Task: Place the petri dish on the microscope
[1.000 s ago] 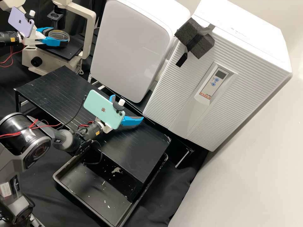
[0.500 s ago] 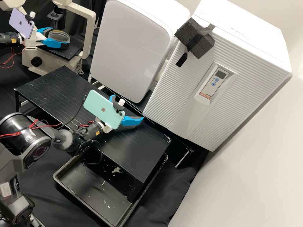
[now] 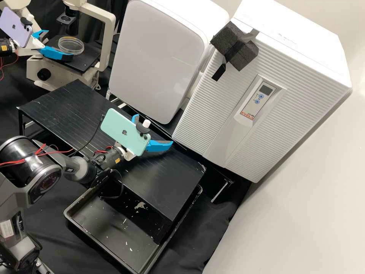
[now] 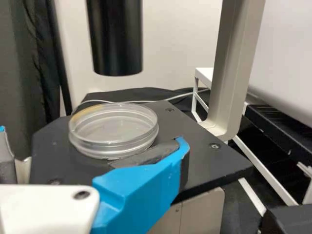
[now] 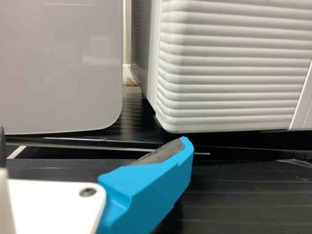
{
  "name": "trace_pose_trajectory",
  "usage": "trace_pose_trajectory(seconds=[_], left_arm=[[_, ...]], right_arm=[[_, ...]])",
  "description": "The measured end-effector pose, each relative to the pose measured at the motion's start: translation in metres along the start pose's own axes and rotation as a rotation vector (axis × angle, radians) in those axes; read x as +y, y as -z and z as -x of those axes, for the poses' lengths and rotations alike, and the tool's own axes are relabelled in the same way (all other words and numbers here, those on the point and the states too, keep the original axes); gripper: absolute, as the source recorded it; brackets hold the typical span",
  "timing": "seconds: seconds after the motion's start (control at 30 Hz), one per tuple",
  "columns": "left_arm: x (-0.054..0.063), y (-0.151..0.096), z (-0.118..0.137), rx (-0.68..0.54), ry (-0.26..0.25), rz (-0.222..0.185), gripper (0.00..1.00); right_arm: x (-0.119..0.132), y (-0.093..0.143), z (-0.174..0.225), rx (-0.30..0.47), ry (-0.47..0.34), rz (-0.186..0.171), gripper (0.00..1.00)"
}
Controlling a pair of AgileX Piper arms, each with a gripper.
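Note:
In the high view my left gripper is at the upper left, open, beside the clear petri dish. The dish lies flat on the black stage of the beige microscope. From the left wrist view, my left gripper has its fingers spread wide near the dish, one blue finger close along its side; whether they touch I cannot tell. My right gripper stands open and empty over the black rack, as does the gripper in the right wrist view.
A dark cylinder of the microscope hangs above the stage, and its frame post rises at one side. Two white appliances stand behind the black rack. A black tray sits in front, below the rack.
My left gripper has opened, let go of the petri dish and drawn back to the left in the high view. The dish has stayed on the stage. The right arm has kept still.

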Motion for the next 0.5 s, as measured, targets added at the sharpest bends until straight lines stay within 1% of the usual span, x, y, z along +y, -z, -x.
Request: trace_pose_trajectory(seconds=[0.1, 0.17, 0.2, 0.27, 0.3, 0.33, 0.37, 0.4, 0.43, 0.5], left_arm=[[0.000, -0.002, 0.018, 0.000, -0.028, 0.018, 1.00], [-0.005, -0.005, 0.032, -0.003, -0.037, 0.038, 1.00], [-0.006, -0.008, 0.039, -0.006, -0.050, 0.053, 1.00], [-0.010, -0.016, 0.052, -0.014, -0.081, 0.061, 1.00], [-0.011, -0.023, 0.058, -0.024, -0.100, 0.051, 1.00], [-0.016, -0.029, 0.067, -0.020, -0.125, 0.047, 1.00], [-0.020, -0.034, 0.074, -0.020, -0.160, 0.041, 1.00], [-0.021, -0.038, 0.079, -0.025, -0.208, 0.035, 1.00], [-0.024, -0.041, 0.085, -0.033, -0.236, 0.030, 1.00], [-0.030, -0.046, 0.092, -0.043, -0.263, 0.041, 1.00]], right_arm=[[0.000, 0.000, 0.000, 0.000, 0.000, 0.000, 1.00], [0.000, 0.000, 0.000, 0.000, 0.000, 0.000, 1.00], [0.000, 0.000, 0.000, 0.000, 0.000, 0.000, 1.00], [0.000, 0.000, 0.000, 0.000, 0.000, 0.000, 1.00], [0.000, 0.000, 0.000, 0.000, 0.000, 0.000, 1.00], [0.000, 0.000, 0.000, 0.000, 0.000, 0.000, 1.00], [0.000, 0.000, 0.000, 0.000, 0.000, 0.000, 1.00], [0.000, 0.000, 0.000, 0.000, 0.000, 0.000, 1.00], [0.000, 0.000, 0.000, 0.000, 0.000, 0.000, 1.00], [0.000, 0.000, 0.000, 0.000, 0.000, 0.000, 1.00]])
